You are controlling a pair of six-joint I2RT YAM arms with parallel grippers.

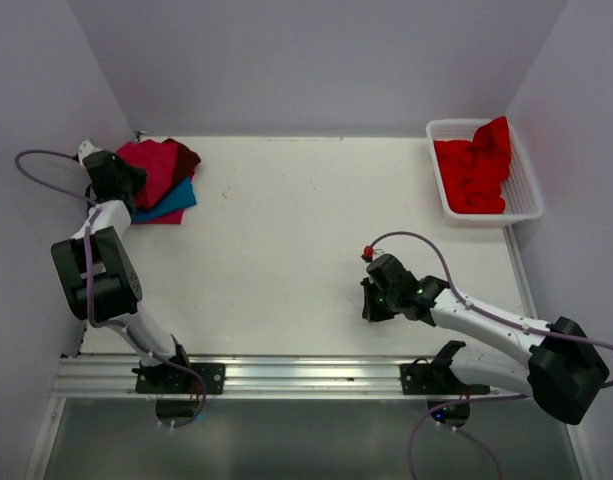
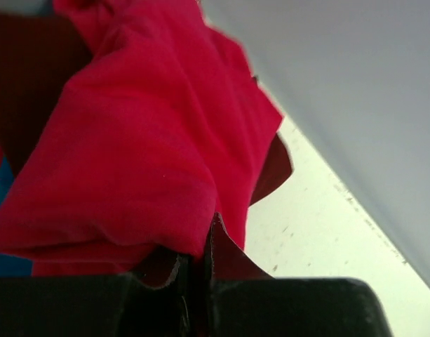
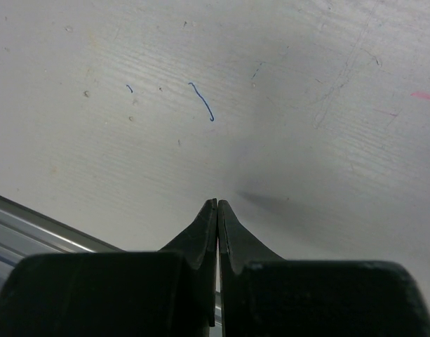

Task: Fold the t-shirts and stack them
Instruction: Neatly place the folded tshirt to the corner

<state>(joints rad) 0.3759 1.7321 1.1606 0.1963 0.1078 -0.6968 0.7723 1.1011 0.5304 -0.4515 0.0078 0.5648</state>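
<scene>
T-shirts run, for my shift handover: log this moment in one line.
left tool: shut on shirt stack, far-left corner | right tool: shut, empty, over table | red shirts: in basket

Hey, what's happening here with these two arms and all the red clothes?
The robot is folding and stacking t-shirts. Its left end effector is closed at the stack of folded shirts in the far left corner, apparently pinching an edge of the crimson shirt. The right end effector is shut and empty over the table. Bright red clothing waits in the white basket.
</scene>
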